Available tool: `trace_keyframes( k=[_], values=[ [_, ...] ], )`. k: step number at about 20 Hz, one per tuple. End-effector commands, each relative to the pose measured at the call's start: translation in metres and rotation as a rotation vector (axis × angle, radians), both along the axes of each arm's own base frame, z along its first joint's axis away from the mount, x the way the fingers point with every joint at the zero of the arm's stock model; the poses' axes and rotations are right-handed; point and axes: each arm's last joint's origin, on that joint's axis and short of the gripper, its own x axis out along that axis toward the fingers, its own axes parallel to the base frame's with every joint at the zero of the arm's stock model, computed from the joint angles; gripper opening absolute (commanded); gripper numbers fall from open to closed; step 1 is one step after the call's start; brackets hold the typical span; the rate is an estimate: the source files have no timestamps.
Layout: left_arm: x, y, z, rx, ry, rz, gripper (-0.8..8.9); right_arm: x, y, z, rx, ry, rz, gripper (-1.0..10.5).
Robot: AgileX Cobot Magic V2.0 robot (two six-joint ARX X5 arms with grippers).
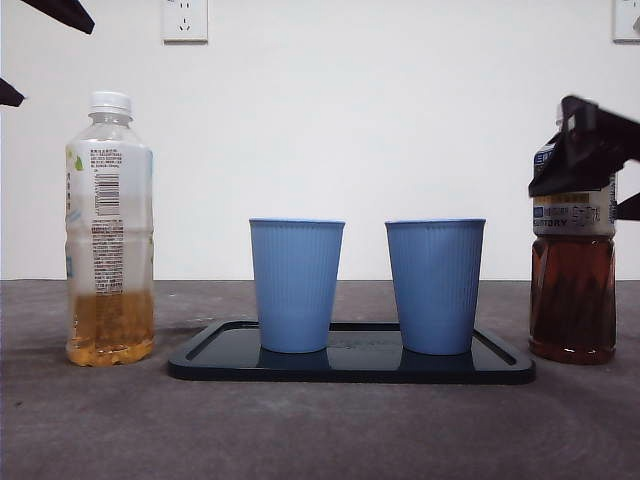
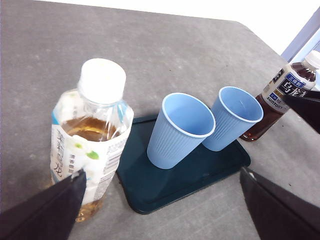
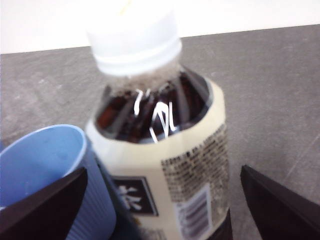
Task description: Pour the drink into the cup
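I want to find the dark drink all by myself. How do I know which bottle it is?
Find the black tray with two blue cups in the middle of the table. One bottle stands on each side; the dark drink is at the end where a black end effector hovers around its top. It is dark brown and nearly full, while the other bottle holds a little pale yellow drink.

Capped dark-tea bottle (image 3: 160, 145) beside blue cup (image 3: 45, 170)

A: Right wrist view is soft. The dark tea bottle (image 3: 160, 145) sits blurred, label print unreadable, base cut off by the frame edge.

B: Front view too: the right gripper (image 1: 590, 150) hides that bottle's neck and cap.

A: One blue cup (image 3: 45, 175) is only partly in frame.

B: In the left wrist view, the pale tea bottle (image 2: 92, 135) has its base partly hidden behind a left jaw.
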Motion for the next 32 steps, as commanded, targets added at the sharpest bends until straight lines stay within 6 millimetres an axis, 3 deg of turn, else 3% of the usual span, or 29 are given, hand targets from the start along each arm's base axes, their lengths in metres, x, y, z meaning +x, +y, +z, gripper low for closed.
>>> trace_keyframes(
  k=[1,4,12,20,27,32],
  values=[
    [0.001,-0.001,0.004,-0.008,-0.019,-0.008,4.95,0.007,0.002,-0.003,-0.01,-0.023,0.001,4.9],
    [0.001,-0.001,0.005,-0.008,-0.02,-0.008,4.95,0.013,0.002,-0.008,-0.007,-0.03,0.002,4.6],
    [0.001,-0.001,0.005,-0.005,-0.021,-0.009,4.95,0.018,0.003,-0.015,-0.007,-0.029,0.002,2.1],
    [0.001,-0.001,0.005,-0.003,-0.024,-0.01,4.95,0.017,0.004,-0.01,-0.025,-0.039,0.024,2.0],
    [0.001,-0.001,0.004,0.0,-0.023,-0.011,4.95,0.018,0.007,0.023,-0.16,0.095,-0.006,2.0],
    [0.001,-0.001,0.004,0.008,-0.025,-0.012,4.95,0.014,0.026,0.06,-0.418,0.296,0.018,2.0]
  ],
)
